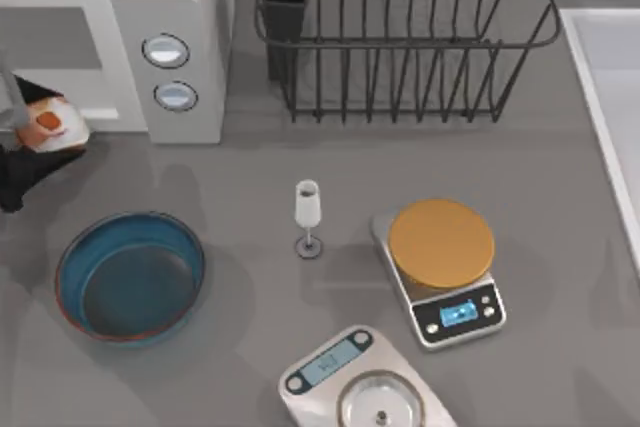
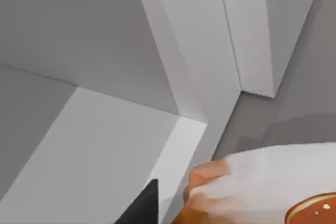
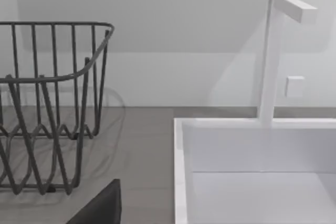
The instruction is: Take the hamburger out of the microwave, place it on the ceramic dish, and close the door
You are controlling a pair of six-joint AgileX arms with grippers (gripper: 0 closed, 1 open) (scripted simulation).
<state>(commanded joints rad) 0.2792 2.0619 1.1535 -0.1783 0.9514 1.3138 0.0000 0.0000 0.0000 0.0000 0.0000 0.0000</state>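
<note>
1. You see the grey tabletop (image 1: 560,247) carrying everything, with a white sink (image 3: 252,171) at its right edge.
2. The microwave (image 1: 170,7) stands at the far left, its grey cavity facing you.
3. A dark wire rack (image 1: 400,37) sits far centre, right of the microwave.
4. The ceramic dish (image 1: 130,275) lies near left, empty.
5. Two scales sit near centre: an orange-topped scale (image 1: 443,267) and a silver scale (image 1: 360,387).
6. The hamburger (image 1: 50,125) hangs at the left edge, in front of the microwave, beyond the dish.
7. Your left pincer (image 1: 30,137) is pinching the hamburger.
8. A small glass (image 1: 308,217) stands upright mid-table.
9. Your right pincer's (image 3: 100,208) finger state: you cannot tell.
</note>
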